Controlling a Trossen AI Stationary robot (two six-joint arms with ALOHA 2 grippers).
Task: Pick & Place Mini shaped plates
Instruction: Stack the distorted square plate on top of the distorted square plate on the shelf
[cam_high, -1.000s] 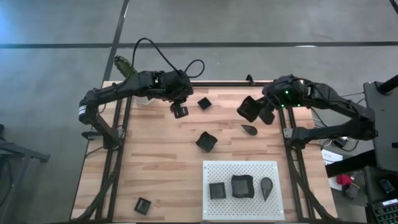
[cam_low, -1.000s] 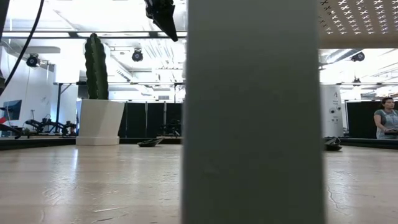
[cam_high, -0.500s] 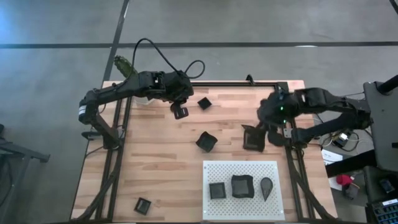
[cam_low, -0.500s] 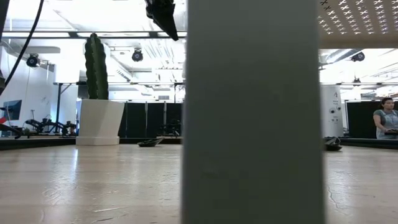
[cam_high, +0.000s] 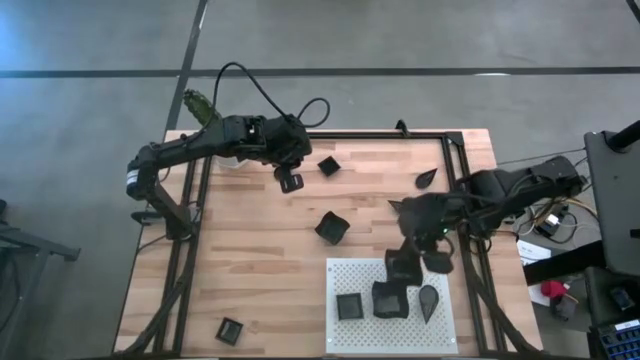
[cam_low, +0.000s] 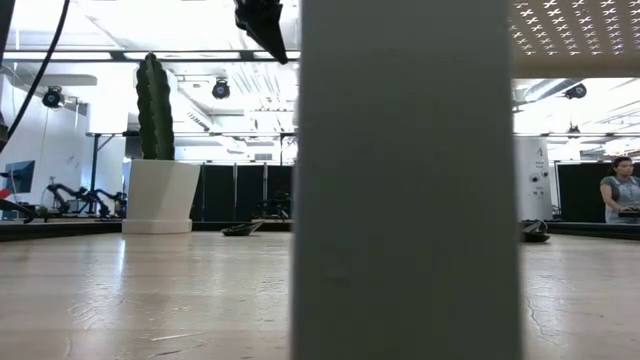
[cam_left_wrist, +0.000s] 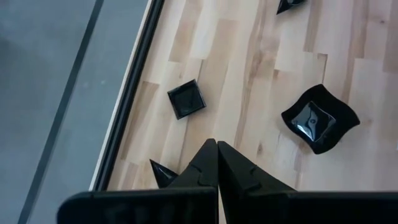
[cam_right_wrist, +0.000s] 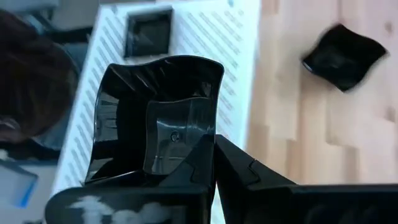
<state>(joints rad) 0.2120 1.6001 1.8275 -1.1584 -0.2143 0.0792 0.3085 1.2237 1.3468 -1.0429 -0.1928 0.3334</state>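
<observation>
Right gripper (cam_high: 412, 262) has carried its clamped wavy plate (cam_right_wrist: 158, 118) over the white board (cam_high: 440, 268); left jaws pinched together

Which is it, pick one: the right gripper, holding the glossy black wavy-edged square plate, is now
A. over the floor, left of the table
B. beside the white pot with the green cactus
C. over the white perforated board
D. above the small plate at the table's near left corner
C: in the high view the right gripper holds the glossy black wavy-edged square plate over the top edge of the white perforated board; the right wrist view shows that board under the plate.
</observation>
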